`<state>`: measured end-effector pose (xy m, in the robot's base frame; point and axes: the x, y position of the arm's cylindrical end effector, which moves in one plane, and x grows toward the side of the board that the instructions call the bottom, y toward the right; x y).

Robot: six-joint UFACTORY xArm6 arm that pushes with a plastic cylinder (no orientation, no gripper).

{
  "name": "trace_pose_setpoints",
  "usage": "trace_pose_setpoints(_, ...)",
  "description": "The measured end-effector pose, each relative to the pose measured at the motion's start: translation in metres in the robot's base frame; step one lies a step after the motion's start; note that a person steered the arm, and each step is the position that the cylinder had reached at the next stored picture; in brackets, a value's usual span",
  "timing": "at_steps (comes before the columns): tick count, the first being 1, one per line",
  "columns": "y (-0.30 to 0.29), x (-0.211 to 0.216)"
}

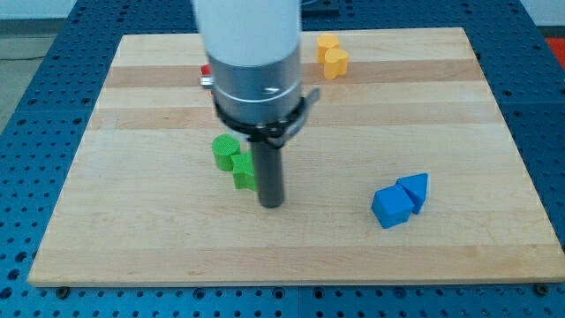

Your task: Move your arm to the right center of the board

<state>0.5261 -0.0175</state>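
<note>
A red block [206, 75] peeks out near the tabletop's [132, 238] top edge, mostly hidden behind the arm's white body, so its shape cannot be told. Below it, left of centre, stand a green cylinder [225, 151] and a second green block [244, 175], touching each other. My tip [271, 205] rests on the tabletop just beside that second green block, on its right, roughly midway between the left and right edges. There are no jaws here to open or close, only the bare rod.

Two yellow blocks [332, 55], touching, sit near the top edge, well clear of any likely path. The real hazard lies toward the right edge: a blue cube [392, 208] and a blue wedge-like block [415, 190], touching, sit somewhat below the right-centre goal. If my tip heads straight right from its present low position, it would likely strike and shove them. Angling upward first should avoid that.
</note>
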Motion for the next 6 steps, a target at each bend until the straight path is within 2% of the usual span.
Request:
trace_pose_setpoints(4,0.148,-0.103)
trace_pose_setpoints(5,0.191,-0.147)
trace_pose_setpoints(6,0.217,-0.153)
